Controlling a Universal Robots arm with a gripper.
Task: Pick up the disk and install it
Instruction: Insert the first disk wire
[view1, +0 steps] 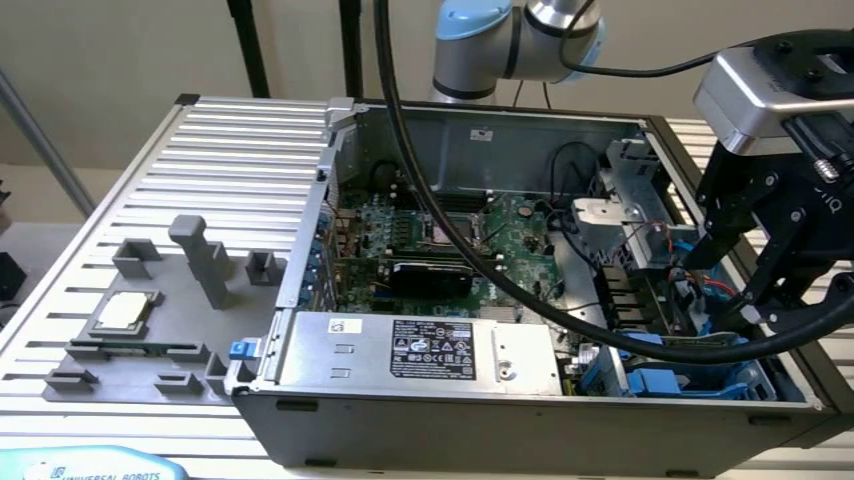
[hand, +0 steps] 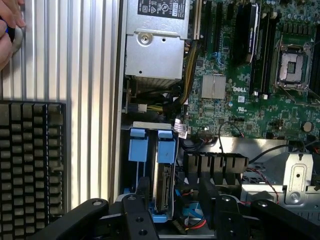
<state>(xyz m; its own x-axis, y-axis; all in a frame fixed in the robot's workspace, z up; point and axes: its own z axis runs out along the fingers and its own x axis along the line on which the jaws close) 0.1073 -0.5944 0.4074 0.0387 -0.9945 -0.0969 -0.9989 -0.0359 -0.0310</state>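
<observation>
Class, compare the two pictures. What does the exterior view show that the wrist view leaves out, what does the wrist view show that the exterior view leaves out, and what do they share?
Exterior view adds: the arm's blue-capped joint, and a grey tray carrying a small square chip.
Wrist view adds: what looks like a black keyboard, and a person's hand.
Shared: the open gripper, the circuit board and the labelled metal box.

Black cables (view1: 384, 60) drape across the case (view1: 400, 420); drive bay (view1: 681, 378) seems cramped.
</observation>
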